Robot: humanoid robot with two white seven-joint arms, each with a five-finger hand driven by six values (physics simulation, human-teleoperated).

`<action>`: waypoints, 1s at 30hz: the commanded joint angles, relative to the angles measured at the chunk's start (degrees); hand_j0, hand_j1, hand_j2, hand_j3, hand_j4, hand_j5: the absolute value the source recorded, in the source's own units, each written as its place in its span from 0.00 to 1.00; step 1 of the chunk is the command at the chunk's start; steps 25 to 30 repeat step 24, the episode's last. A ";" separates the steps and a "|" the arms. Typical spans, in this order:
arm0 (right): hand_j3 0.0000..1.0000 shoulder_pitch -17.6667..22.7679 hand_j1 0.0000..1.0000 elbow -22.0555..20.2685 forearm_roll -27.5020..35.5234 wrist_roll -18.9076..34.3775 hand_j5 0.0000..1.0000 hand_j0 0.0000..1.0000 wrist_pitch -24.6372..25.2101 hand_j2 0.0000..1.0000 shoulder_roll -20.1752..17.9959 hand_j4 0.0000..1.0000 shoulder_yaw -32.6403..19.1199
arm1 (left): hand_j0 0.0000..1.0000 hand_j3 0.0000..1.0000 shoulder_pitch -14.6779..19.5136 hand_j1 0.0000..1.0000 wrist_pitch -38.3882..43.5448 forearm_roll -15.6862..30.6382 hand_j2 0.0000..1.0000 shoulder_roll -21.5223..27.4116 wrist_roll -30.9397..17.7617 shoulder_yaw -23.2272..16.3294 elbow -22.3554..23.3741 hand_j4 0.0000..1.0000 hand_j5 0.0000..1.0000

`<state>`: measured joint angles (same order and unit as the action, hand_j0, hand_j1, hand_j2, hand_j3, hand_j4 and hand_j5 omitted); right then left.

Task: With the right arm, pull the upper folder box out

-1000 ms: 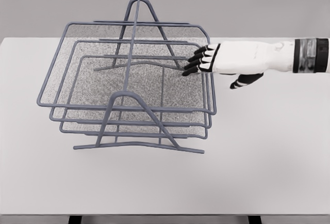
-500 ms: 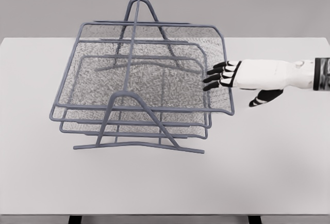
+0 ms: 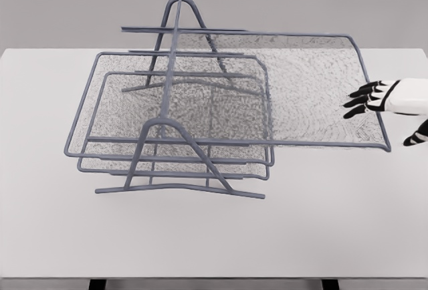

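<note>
Right hand (image 3: 388, 99), fingers (image 3: 361, 101) hooked over the right rim of the upper folder box (image 3: 314, 89), which projects rightward from the rack (image 3: 175, 103) along its slide axis, above the counter (image 3: 334, 223).

this is looking like a bare simulated office or test bench rather than a lived-in room. a plain white table (image 3: 321, 230) is filling most of the view, sitting against a flat, featureless grey wall (image 3: 67, 3). the only furnishing pointing to desk work is a grey wire-mesh letter tray rack (image 3: 174, 136) (the stacked kind used for papers and folders) standing on the table. the even lighting, smooth untextured surfaces and clean edges are giving the scene the look of a rendered workspace.
</note>
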<state>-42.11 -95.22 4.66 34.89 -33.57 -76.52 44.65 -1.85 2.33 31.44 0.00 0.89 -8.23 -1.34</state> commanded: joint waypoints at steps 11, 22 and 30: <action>1.00 -0.17 1.00 1.97 3.34 0.11 1.00 1.00 -1.43 1.00 -0.21 1.00 -13.36 | 1.00 1.00 0.00 1.00 -0.05 0.02 1.00 0.00 -0.01 -0.03 0.02 1.00 1.00; 1.00 -8.69 1.00 -1.28 6.41 0.11 1.00 1.00 -1.43 1.00 22.03 1.00 -1.50 | 1.00 1.00 -0.09 1.00 0.13 0.02 1.00 0.00 -0.01 -0.03 0.02 1.00 1.00; 1.00 -8.52 1.00 -1.28 6.41 0.11 1.00 1.00 -1.43 1.00 21.41 1.00 -1.41 | 1.00 1.00 0.09 1.00 0.04 -0.06 1.00 0.00 -0.01 -0.03 -0.51 1.00 1.00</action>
